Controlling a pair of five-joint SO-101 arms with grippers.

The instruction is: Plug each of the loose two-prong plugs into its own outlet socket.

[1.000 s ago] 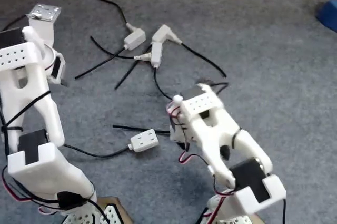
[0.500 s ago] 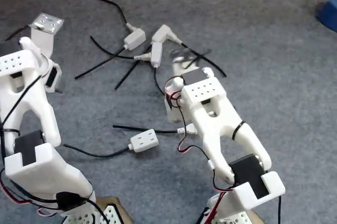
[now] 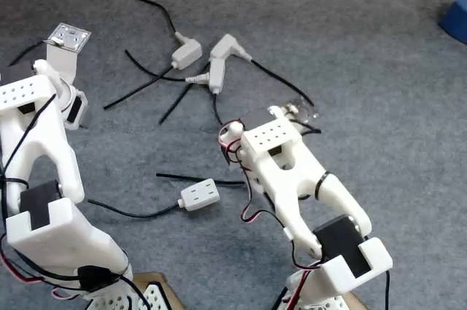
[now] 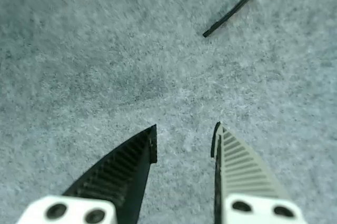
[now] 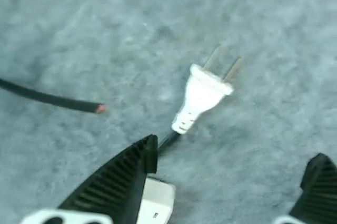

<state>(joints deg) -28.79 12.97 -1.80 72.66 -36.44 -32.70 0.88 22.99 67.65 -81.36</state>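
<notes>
While the reach-and-grasp step appears to be in hand: two-prong plug (image 5: 202, 95), flat on carpet (image 5: 79, 23), prongs pointing away from right gripper (image 5: 234, 150), whose jaws stand wide apart and empty just short of the plug; left gripper (image 4: 185, 128), jaws apart, empty, well apart from the plug; outlet socket (image 3: 199, 195), unfilled, apart from the plug; white block (image 5: 158, 197) near the plug's cord, possibly another socket. Next move, by judgement: advance, close on the plug body, leave the prongs free.

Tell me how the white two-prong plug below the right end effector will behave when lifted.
The plug looks like small hard plastic, so probably light and stiff. Its thin black cord will likely flop and drag behind. The smooth tapered body might slip in the open right end effector.
</notes>
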